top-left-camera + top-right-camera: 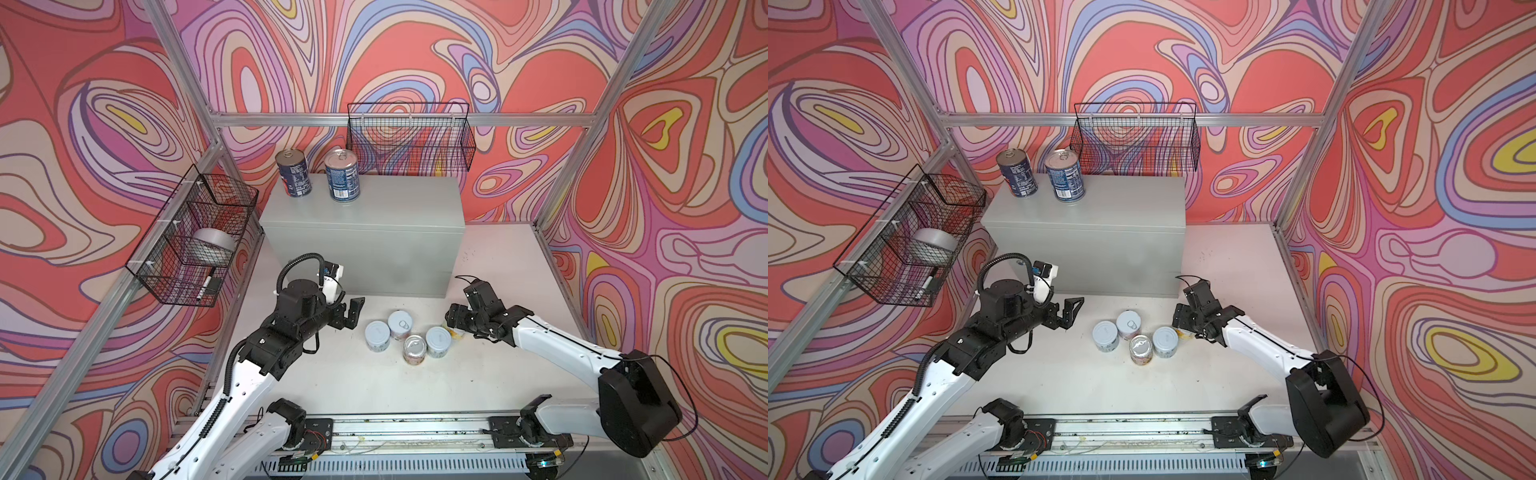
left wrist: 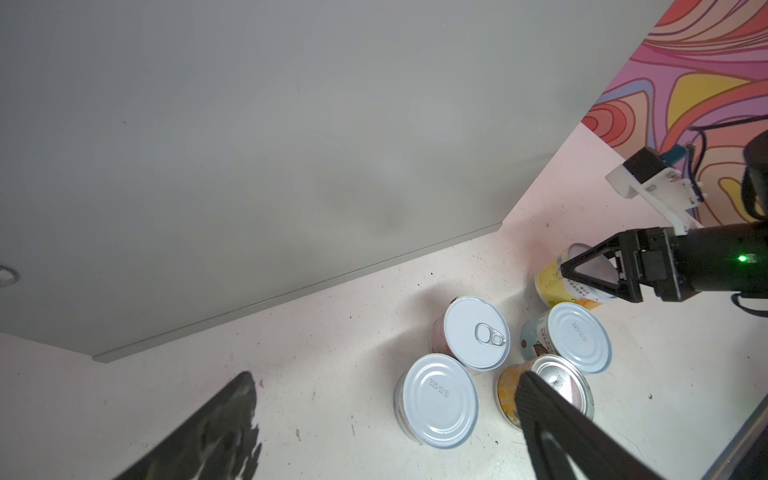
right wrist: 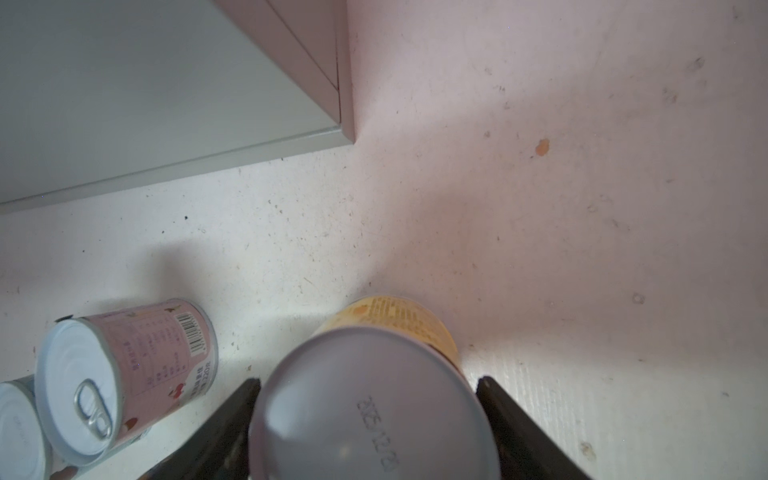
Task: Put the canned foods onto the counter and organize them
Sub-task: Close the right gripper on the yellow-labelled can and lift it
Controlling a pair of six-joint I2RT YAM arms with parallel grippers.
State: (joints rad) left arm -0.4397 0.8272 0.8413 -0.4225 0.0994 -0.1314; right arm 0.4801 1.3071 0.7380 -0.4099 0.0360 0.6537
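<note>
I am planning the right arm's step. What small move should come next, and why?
Probably lift the yellow can with the right end effector, once its grip is confirmed: its fingers flank the can, which stands on the table, but firm contact is unclear.

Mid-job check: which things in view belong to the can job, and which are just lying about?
Job: counter; two blue cans on it; four short cans on table; yellow can, flanked by right gripper.
Lying about: tape roll, marker, side basket, back basket.
</note>
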